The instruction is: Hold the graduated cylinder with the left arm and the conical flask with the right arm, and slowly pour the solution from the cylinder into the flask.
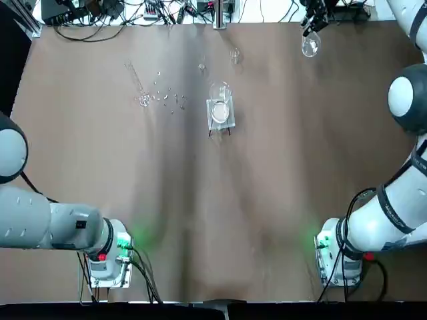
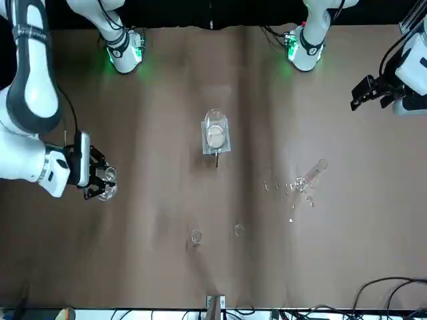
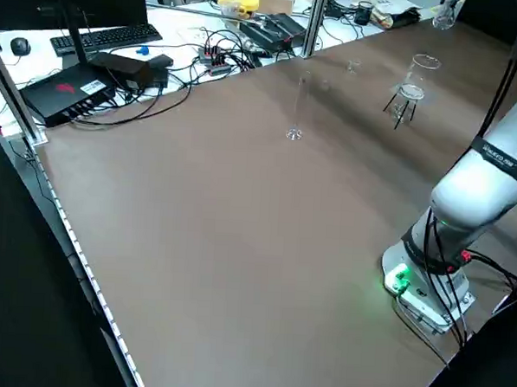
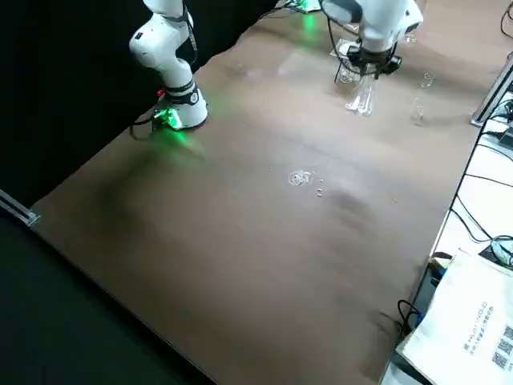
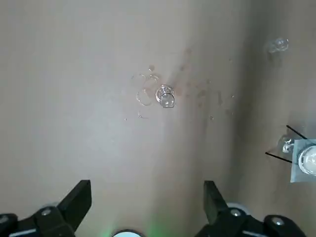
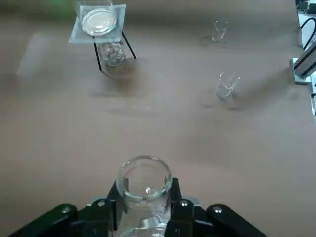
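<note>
The graduated cylinder (image 1: 136,83) stands upright at the far left of the table, also seen in the front view (image 2: 311,174) and the left side view (image 3: 297,109). My left gripper (image 2: 371,93) hovers open well off to its side, nearer the robot. In the left wrist view the cylinder (image 5: 165,96) lies far beyond the spread fingers (image 5: 80,196). My right gripper (image 1: 311,28) is at the far right corner, shut on the neck of the conical flask (image 1: 310,46), which it holds above the table (image 2: 107,191) and which shows from above in the right wrist view (image 6: 144,180).
A short beaker on a white square stand (image 1: 220,111) sits mid-table. Tiny glass bits (image 1: 167,99) lie scattered beside the cylinder's foot. Two small clear cups (image 1: 235,56) (image 1: 202,67) stand farther back. Cables and equipment line the far edge (image 1: 133,12).
</note>
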`<state>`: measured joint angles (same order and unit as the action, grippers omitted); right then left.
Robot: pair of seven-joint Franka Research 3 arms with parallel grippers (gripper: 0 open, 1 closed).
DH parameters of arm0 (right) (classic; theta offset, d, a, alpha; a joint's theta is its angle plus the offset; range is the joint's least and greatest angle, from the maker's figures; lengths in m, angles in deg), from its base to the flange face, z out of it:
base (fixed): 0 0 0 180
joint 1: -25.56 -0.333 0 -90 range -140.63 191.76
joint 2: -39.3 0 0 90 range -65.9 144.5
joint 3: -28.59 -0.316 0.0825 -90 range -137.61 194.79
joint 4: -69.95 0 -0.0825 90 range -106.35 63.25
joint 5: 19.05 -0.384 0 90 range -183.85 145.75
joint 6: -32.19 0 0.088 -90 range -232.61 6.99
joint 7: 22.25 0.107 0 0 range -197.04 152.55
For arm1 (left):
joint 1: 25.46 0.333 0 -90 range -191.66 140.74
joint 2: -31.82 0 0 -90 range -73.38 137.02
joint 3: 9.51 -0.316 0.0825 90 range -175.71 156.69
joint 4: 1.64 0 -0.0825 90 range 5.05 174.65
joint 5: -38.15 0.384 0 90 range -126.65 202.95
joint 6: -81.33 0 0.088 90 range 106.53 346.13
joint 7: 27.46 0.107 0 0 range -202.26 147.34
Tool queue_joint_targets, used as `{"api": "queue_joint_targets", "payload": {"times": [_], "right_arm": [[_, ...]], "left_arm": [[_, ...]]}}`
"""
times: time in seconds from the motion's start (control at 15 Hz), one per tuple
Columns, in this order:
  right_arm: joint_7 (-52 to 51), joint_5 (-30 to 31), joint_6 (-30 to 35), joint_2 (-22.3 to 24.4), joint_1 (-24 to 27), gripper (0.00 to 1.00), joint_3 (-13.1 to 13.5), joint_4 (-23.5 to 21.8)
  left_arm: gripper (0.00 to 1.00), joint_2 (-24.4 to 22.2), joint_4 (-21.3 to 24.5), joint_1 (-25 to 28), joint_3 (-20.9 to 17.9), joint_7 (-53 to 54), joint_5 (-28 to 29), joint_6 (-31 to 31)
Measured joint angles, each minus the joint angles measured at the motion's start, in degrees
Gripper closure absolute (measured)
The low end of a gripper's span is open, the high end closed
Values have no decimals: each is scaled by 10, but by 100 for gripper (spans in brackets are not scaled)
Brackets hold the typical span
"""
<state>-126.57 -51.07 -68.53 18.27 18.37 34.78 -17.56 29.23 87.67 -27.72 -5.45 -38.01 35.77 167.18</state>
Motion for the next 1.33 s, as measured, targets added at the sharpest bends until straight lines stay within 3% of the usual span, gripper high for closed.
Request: {"api": "queue_joint_targets", "payload": {"times": [0.67, 1.13, 1.33], "right_arm": [[-185, -77, 8, 0, 118, 60, 0, -102], [-284, -108, 40, -1, 189, 60, 0, -124], [-361, -130, 69, -25, 239, 60, 0, -152]], "left_arm": [[0, 0, 1, 1, 1, 0, 0, -2], [0, 0, 1, 3, 1, 4, 2, -2], [0, 0, 1, 2, 1, 4, 2, -2]]}}
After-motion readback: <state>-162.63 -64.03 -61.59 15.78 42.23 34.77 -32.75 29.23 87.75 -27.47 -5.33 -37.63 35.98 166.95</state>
